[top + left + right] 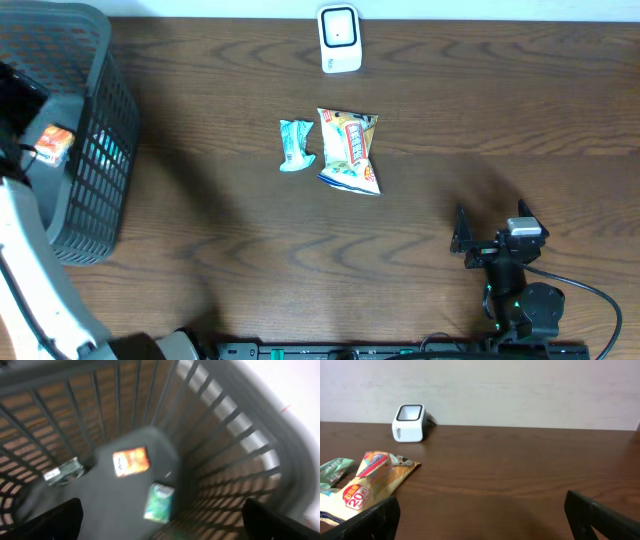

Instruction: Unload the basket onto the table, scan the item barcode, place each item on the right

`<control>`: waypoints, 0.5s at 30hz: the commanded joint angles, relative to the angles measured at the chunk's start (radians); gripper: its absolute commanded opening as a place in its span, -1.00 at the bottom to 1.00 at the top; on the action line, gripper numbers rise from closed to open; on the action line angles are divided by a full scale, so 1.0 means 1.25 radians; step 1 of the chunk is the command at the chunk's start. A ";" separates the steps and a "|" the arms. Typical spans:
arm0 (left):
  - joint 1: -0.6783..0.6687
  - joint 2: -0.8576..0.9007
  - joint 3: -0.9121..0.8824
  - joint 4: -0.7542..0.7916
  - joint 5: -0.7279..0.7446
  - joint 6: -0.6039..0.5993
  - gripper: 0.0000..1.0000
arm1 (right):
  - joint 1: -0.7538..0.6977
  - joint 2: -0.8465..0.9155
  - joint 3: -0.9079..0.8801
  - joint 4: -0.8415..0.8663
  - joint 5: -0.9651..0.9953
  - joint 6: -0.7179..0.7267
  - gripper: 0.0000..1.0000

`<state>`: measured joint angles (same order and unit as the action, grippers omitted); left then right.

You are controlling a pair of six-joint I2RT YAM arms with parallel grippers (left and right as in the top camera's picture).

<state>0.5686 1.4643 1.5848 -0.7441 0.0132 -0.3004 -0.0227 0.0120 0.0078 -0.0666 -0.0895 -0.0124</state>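
Inside the grey basket (235,425) lie an orange packet (131,461), a green packet (159,502) and a dark silvery packet (62,472). My left gripper (162,525) hovers open above them, holding nothing. The white barcode scanner (339,40) stands at the table's far edge. In front of it lie a yellow-orange snack bag (349,150) and a small teal packet (296,145). My right gripper (490,225) is open and empty near the front right, facing the scanner (410,422), with the snack bag (370,485) to its left.
The basket (90,150) fills the table's left end, with my left arm (20,230) reaching over it. The orange packet (55,143) shows inside it from above. A black cable (590,295) trails from the right arm's base.
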 commanded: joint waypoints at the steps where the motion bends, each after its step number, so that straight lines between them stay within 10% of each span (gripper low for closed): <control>1: 0.004 0.043 -0.012 -0.020 -0.005 0.141 1.00 | -0.002 -0.004 -0.002 -0.002 0.004 -0.009 0.98; 15: 0.004 0.094 -0.014 -0.025 -0.131 0.163 1.00 | -0.002 -0.004 -0.002 -0.002 0.003 -0.009 0.99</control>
<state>0.5686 1.5616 1.5764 -0.7692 -0.1123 -0.1226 -0.0227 0.0120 0.0078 -0.0666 -0.0895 -0.0124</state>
